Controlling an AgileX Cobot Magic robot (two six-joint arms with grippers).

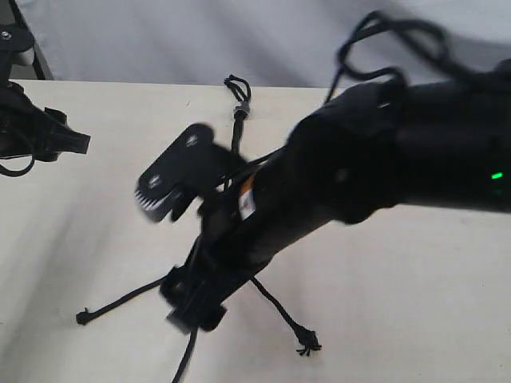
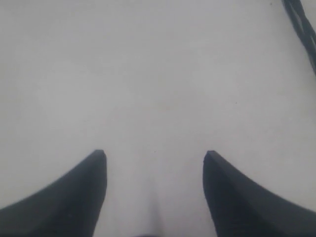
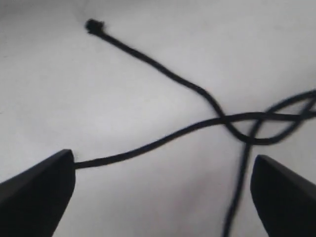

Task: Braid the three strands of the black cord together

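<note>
right hand (image 3: 163, 157) apart over crossed strands (image 3: 222, 118) — closing may pinch two at once; left hand (image 2: 154, 154) apart.

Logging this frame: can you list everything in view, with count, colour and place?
black cord: one, black, lying on the table, its joined end toward the far edge
grey band: one, grey, at the joined end, just below small black loops
strands: three, black, fanning toward the near side and crossing each other under the right arm
end knots: two visible, black, near left and near right; the third strand runs off the bottom edge
table: one, cream, under everything
cloth backdrop: one, pale grey, behind the table
left gripper: one, black, open over bare table, at the left edge
right gripper: one, black, open above the strands, mid-table
</note>
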